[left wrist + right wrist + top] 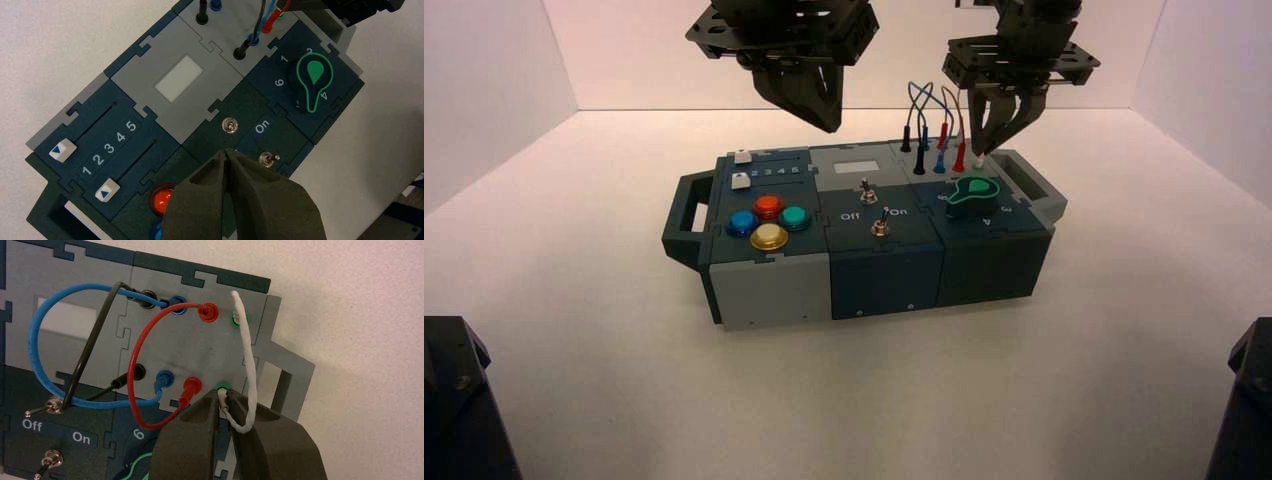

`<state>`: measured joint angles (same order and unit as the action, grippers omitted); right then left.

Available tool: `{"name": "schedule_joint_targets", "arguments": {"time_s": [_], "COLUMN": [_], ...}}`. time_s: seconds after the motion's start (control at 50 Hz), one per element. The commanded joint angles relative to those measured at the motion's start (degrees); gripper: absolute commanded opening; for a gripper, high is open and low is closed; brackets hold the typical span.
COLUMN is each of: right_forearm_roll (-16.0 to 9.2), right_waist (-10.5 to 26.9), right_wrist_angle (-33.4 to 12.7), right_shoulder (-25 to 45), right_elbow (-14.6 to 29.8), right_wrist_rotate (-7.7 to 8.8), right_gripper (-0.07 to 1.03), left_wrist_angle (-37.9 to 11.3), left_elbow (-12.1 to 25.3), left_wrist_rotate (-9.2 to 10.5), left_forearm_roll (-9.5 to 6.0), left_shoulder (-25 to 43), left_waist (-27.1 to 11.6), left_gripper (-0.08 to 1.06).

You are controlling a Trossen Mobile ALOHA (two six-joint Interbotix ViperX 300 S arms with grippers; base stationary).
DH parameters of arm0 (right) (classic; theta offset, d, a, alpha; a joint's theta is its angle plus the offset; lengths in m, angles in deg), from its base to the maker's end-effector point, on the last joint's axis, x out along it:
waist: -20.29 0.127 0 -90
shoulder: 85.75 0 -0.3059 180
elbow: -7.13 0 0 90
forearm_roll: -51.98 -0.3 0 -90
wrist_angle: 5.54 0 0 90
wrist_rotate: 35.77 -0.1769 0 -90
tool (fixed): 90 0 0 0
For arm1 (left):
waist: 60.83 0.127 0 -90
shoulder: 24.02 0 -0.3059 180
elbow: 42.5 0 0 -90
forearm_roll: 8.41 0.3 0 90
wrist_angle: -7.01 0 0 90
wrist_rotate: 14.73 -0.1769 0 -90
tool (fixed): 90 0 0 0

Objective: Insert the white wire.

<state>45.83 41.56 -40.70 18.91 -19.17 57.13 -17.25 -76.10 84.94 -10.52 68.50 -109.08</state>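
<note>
The white wire (248, 357) arches from the far green socket (239, 317) on the grey panel to its small white plug (223, 400). My right gripper (222, 396) is shut on that plug. The plug's tip is at the near green socket (221, 387); how deep it sits is hidden. In the high view the right gripper (996, 140) hangs over the box's far right corner with the white plug (978, 160) below it. My left gripper (228, 154) is shut and empty, and hovers above the middle of the box (774, 285).
Blue (35, 340), red (132, 370) and black (90, 347) wires arch beside the white one. A green-rimmed knob (972, 193) sits just in front of the sockets. Two toggle switches (864, 187), four coloured buttons (769, 222) and two sliders (62, 151) lie to the left.
</note>
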Motion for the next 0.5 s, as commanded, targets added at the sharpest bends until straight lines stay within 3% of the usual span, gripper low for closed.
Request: {"name": "schedule_joint_targets", "arguments": {"time_s": [0.02, 0.5], "right_forearm_roll": [0.00, 0.18], "right_waist": [0.70, 0.79], "right_wrist_angle": [0.44, 0.35], "right_shoulder": [-0.09, -0.09], "right_elbow": [1.14, 1.14], "right_wrist_rotate": [-0.18, -0.18], "right_gripper": [-0.02, -0.02], "left_wrist_angle": [0.35, 0.26], "left_elbow": [1.76, 1.58], "left_wrist_rotate": [-0.26, -0.70], "left_forearm_roll": [0.18, 0.18], "left_shoulder": [-0.62, -0.97], "left_waist": [0.18, 0.18], "left_gripper": [-0.03, -0.03]}}
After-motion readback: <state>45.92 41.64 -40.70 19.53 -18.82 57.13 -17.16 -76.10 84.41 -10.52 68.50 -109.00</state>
